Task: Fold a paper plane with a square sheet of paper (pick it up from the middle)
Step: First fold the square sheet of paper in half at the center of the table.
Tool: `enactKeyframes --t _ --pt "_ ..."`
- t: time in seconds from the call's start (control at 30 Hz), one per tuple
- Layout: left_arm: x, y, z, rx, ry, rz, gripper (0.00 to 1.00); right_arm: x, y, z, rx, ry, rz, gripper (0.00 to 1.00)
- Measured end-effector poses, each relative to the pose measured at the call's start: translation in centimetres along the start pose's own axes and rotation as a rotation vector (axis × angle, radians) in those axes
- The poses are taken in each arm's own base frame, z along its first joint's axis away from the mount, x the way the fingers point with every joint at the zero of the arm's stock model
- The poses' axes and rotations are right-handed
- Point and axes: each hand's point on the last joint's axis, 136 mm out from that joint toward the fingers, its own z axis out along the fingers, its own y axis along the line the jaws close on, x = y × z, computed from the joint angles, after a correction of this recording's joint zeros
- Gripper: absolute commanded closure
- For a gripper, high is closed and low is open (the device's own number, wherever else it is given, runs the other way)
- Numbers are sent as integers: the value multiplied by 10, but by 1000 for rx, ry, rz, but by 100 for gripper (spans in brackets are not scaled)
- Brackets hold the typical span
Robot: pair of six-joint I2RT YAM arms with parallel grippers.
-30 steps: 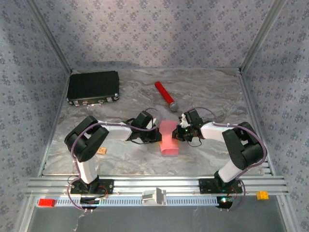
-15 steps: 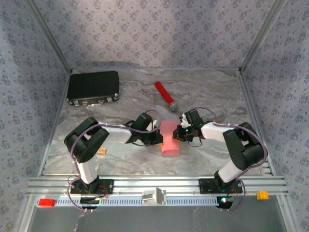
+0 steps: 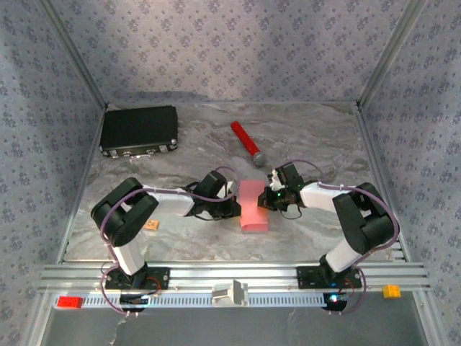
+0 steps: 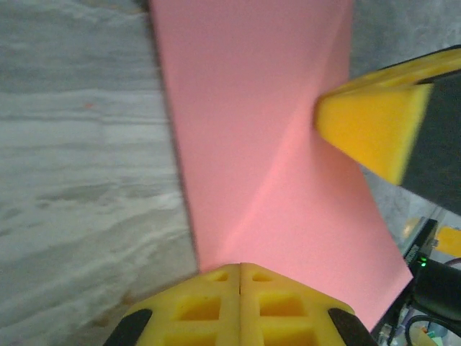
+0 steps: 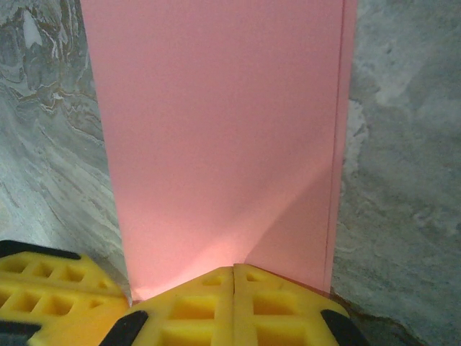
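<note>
On the desk [image 3: 317,137], centre: the square sheet of paper [image 3: 252,205] lies flat, folded to a rectangle.
Left fingers [image 4: 209,306]: closed together, tips at its left edge.
Right fingers [image 5: 277,306]: closed together, tips at its right edge.
Handling: light, limp and likely to slide; you should pinch a loose edge.

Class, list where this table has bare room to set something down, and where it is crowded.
Free: far right corner beyond the red cylinder; near strip between the pink paper and rail. Crowded: centre, where left gripper and right gripper flank the paper.
</note>
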Motion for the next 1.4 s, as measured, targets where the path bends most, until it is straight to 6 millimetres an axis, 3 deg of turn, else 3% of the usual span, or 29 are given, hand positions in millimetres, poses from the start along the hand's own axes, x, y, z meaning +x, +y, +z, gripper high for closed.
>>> enactKeyframes --t 0.23,0.37,0.5,0.93,1.27,1.4 --pt "-2 -26 2 61 4 3 99 0 0 0 0 0 0 100" --pt "3 -21 8 50 22 -7 99 0 0 0 0 0 0 100" --pt "14 0 17 15 53 -29 97 0 0 0 0 0 0 100" --pt "20 4 7 0 45 6 96 1 -1 -1 2 -4 -2 100" --pt "21 -20 4 20 54 7 95 1 -2 -2 8 -8 -1 100" --pt "23 -19 9 19 62 8 95 1 -2 -2 8 -8 -1 100"
